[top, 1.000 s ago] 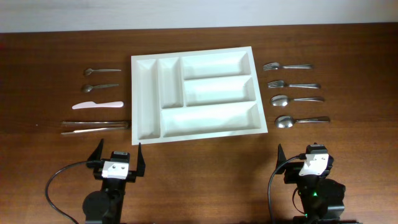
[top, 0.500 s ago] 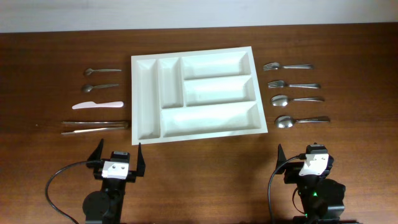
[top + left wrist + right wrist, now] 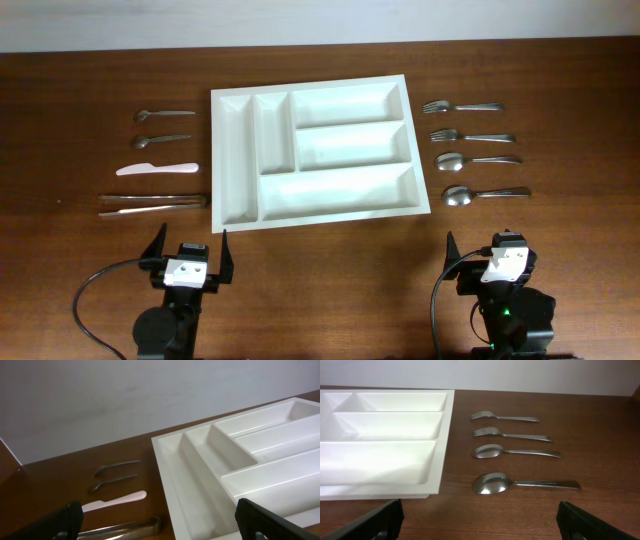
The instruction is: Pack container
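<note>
Flanking container (image 3: 340, 188), forks (image 3: 462, 106), spoons (image 3: 452, 160), tongs (image 3: 152, 203), white knife (image 3: 157, 169)

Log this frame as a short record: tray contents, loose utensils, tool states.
container: all five compartments empty
left of it: two small spoons, white knife, tongs
right of it: two forks, two larger spoons
left tool: open, holding nothing
right tool: open, holding nothing
packing: not yet begun
</note>
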